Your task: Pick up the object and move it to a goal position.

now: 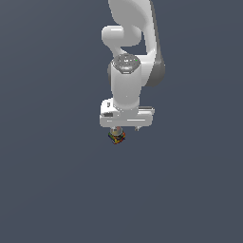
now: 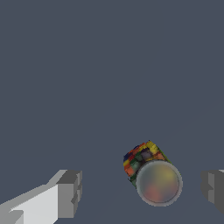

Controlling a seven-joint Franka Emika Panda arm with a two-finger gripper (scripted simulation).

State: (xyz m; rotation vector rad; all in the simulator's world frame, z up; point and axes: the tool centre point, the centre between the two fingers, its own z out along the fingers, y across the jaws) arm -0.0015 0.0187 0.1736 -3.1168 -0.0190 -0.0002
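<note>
The object [image 2: 141, 157] is a tiny blocky item with dark, red, yellow and green patches. In the wrist view it lies between my two fingers, nearer one finger [image 2: 213, 189] than the other [image 2: 68, 194], and touches neither. My gripper [image 2: 141, 190] is open and empty. A translucent greyish ball [image 2: 158, 182] overlaps the object's near side. In the exterior view the white gripper [image 1: 126, 128] hangs straight down right over the object [image 1: 117, 137], which peeks out just below the hand.
The ground is a plain dark grey-blue surface [image 1: 47, 180] all around. The white arm [image 1: 133, 42] rises behind the gripper toward the exterior view's top. No other objects or edges show.
</note>
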